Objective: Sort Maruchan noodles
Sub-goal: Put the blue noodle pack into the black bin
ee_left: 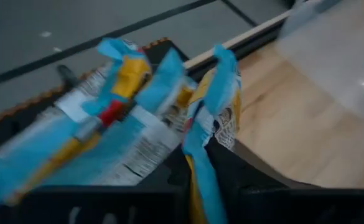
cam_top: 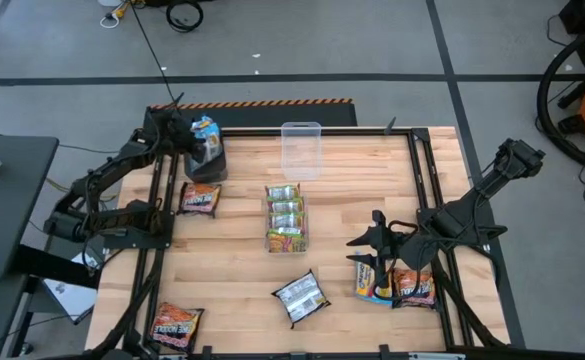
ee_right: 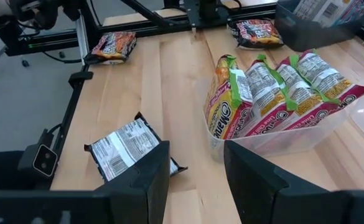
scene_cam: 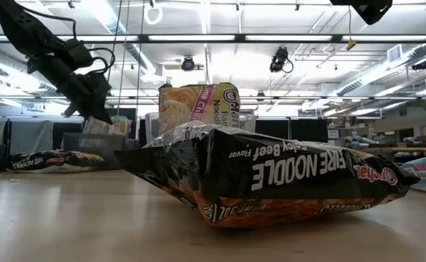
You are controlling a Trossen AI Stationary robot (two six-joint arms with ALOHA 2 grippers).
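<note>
My left gripper (cam_top: 190, 132) is at the table's far left, over a dark bin (cam_top: 210, 160) of pale blue packets (ee_left: 107, 130), shut on one blue packet (cam_top: 204, 127) that stands on edge. My right gripper (cam_top: 376, 242) hovers open near the table's right side and touches nothing. A blue packet (cam_top: 369, 282) and a brown-orange one (cam_top: 414, 287) lie just nearer than it. Yellow-green packets (ee_right: 275, 93) stand on edge in the clear middle bin (cam_top: 285, 215). A dark packet (cam_top: 300, 297) lies flat, back side up, and shows beyond the right fingers (ee_right: 132, 146). My left gripper holds the blue packet by its crimped blue edge (ee_left: 201, 155), which runs down between the two dark fingers. The fingers hide the place of contact. The packet stands upright above the other blue packets in the dark bin.
An empty clear bin (cam_top: 300, 148) sits at the far middle. Brown-orange packets lie at the left (cam_top: 200, 198) and the near left corner (cam_top: 177, 325). A black frame (cam_top: 422, 190) rims the table. The low view is filled by the dark packet (scene_cam: 271, 175).
</note>
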